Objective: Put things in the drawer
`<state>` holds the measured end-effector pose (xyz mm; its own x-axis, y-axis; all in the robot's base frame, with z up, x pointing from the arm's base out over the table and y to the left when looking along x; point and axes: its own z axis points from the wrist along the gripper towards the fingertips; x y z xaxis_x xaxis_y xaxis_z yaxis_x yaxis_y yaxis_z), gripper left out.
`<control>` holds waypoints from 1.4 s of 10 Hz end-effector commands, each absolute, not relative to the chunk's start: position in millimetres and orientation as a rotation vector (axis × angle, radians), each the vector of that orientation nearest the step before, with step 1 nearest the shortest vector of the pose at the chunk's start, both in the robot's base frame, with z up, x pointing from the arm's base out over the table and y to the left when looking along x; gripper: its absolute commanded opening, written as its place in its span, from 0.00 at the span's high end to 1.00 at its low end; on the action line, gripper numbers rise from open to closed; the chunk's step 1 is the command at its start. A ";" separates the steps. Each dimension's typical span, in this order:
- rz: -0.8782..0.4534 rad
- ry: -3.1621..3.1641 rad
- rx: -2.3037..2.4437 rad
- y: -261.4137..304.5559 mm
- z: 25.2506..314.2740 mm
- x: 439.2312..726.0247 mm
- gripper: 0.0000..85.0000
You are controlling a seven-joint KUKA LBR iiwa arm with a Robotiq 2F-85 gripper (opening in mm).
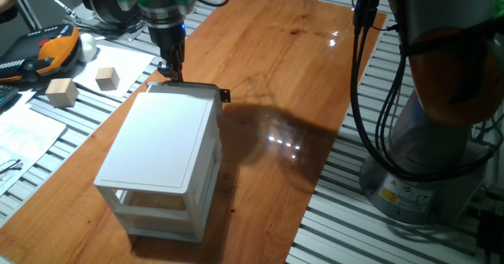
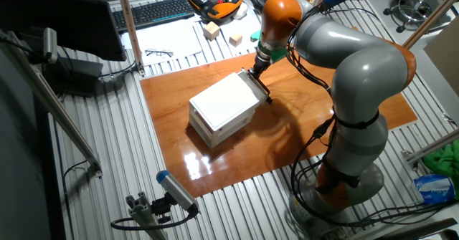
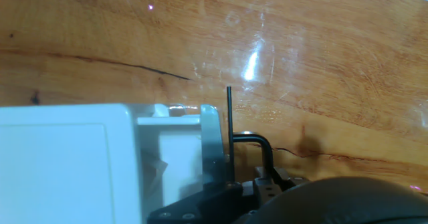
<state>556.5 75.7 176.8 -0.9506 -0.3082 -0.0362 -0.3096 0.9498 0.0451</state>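
Where the tiny cube lies cannot be told: no view shows it clearly, and in the hand view the part of the drawer's (image 3: 175,140) interior that is visible is only a blurred white. That drawer, the top level of the white cabinet (image 1: 161,150), stands slightly pulled out at the cabinet's far end. Its front carries a black handle (image 1: 224,95), seen in the hand view as a thin bent rod. The end effector (image 1: 172,68) points down at the drawer front, its fingers close against it; whether they are apart or together cannot be told. The cabinet rests on a wooden board (image 1: 299,75) laid over the slatted bench (image 1: 346,209). Two larger wooden blocks (image 1: 61,92) sit on paper well beyond the board.
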 end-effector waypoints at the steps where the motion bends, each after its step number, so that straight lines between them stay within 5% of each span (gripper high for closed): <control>1: 0.080 3.074 -0.483 77.0 176.5 555.4 1.00; 14: 0.096 3.064 -0.418 85.3 174.7 548.9 1.00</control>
<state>548.7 85.4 174.8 -0.9614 -0.2695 -0.0558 -0.2724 0.9606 0.0553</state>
